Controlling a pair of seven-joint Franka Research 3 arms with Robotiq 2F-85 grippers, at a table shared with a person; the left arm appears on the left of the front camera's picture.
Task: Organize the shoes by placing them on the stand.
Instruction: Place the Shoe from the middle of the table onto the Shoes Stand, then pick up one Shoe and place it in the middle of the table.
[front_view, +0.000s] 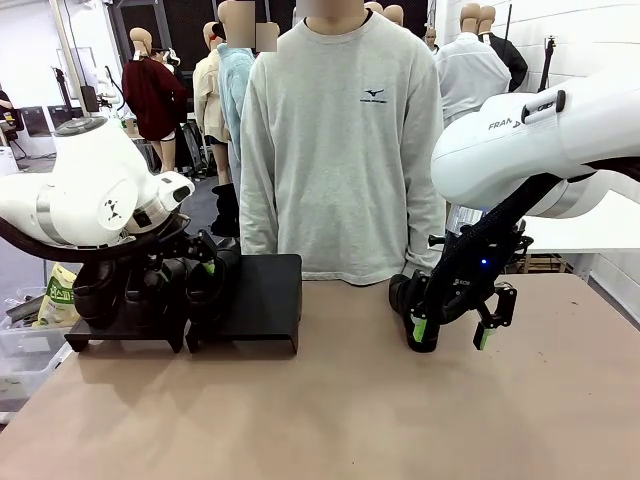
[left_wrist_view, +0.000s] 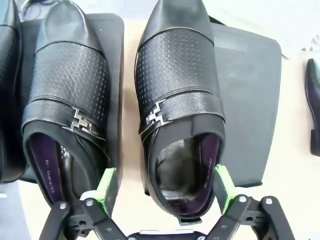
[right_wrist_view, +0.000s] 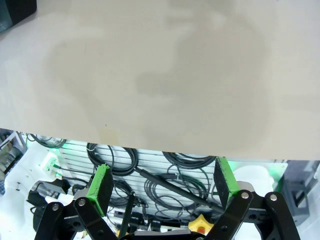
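Black stands (front_view: 262, 290) sit side by side at the table's (front_view: 330, 400) far left. Three glossy leather shoes (left_wrist_view: 177, 105) rest on them; a fourth (front_view: 412, 312) waits by the right gripper (front_view: 452, 334), spread, empty. Left gripper (left_wrist_view: 165, 187) spread around one shoe's heel. Likely light, stiff, slippery: pinch the heel collar.
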